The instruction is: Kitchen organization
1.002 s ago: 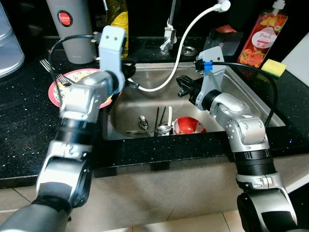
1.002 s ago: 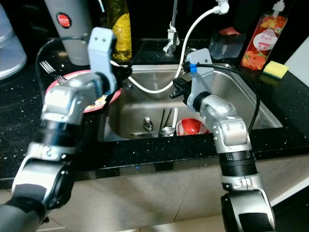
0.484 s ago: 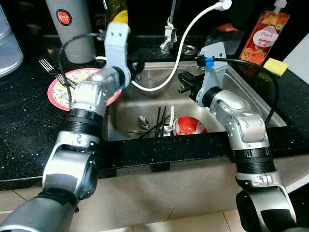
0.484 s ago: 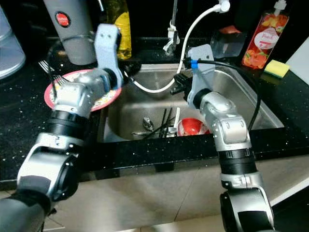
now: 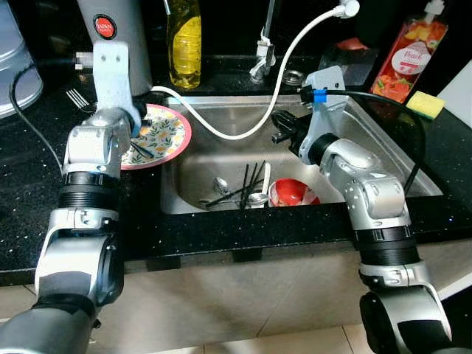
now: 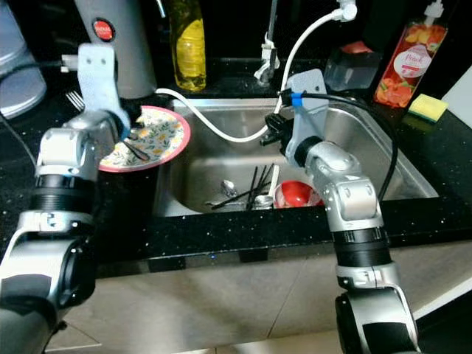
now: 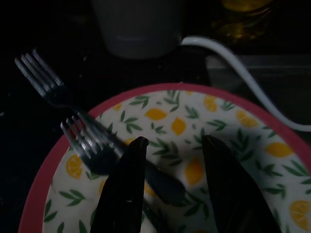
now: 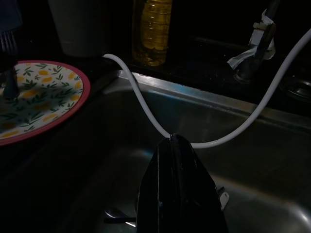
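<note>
Far left on the black counter (image 5: 29, 221): two forks (image 7: 90, 145), one lying with its tines off the plate, the other resting across the rim onto the lemon-patterned plate (image 5: 168, 131). Directly over that plate, the left gripper (image 7: 170, 187), fingers spread, with a fork handle running between them but not pinched. Behind it, a grey canister (image 5: 118, 37) and a bottle of yellow liquid (image 5: 183, 40).

Next along, the steel sink (image 5: 221, 158), with a white hose (image 5: 243, 133) drooping across it from the tap. On the sink floor: black chopsticks (image 5: 247, 184), a couple of spoons (image 5: 221, 186), and a red bowl (image 5: 291, 193).

Above the sink's far side, the right gripper (image 8: 176, 160), fingers pressed together on nothing, hanging just in front of the hose.

Far right, a peach soap bottle (image 5: 409, 55) and a yellow sponge (image 5: 422, 103).

Step in hand, by the look of it: collecting cutlery onto or off the plate. Next move likely calls for lowering the spread fingers around the fork handle and squeezing squarely, without nudging the plate toward the sink edge.
</note>
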